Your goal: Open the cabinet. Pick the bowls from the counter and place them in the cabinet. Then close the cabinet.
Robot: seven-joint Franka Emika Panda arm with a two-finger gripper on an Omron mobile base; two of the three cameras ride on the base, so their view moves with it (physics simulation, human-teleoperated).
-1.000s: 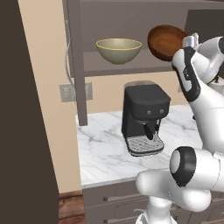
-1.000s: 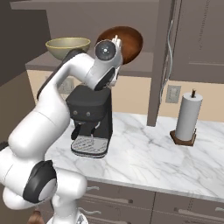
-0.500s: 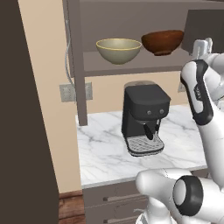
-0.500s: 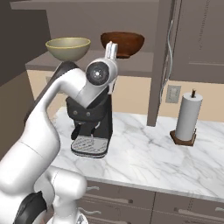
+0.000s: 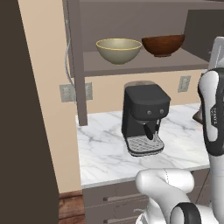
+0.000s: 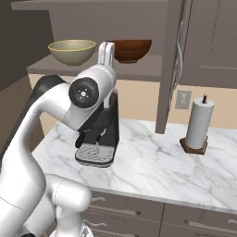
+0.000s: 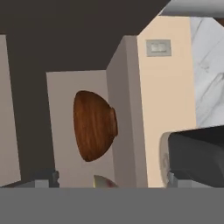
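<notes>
Using the black coffee machine (image 5: 144, 116) as the landmark here. It stands on the counter (image 5: 103, 151), and the cabinet (image 5: 131, 65) hangs right above it with both doors swung out. I can see straight onto the shelf.

Both bowls are up there already. The pale olive bowl (image 5: 119, 49) sits upright on the shelf above the machine, a bit to its left. The reddish-brown bowl (image 5: 162, 45) sits above it too, a bit to its right. The two are just beside each other, and I can't tell if the rims actually touch.

Now the gripper (image 6: 107, 52). It's up in the air above the coffee machine, at about shelf height and out in front of the cabinet. In the right base view it overlaps the left edge of the brown bowl (image 6: 131, 49), but that's only the angle. The hand view looks at that brown bowl (image 7: 94, 126) from a way off, rolled on its side, with clear space all round it. So nothing is between the fingers and they touch nothing. The jaws look spread wide, since only small bits show at the far corners of the hand view's bottom.

Off to the right of the coffee machine, a paper towel roll (image 6: 199, 124) stands on the same counter.
</notes>
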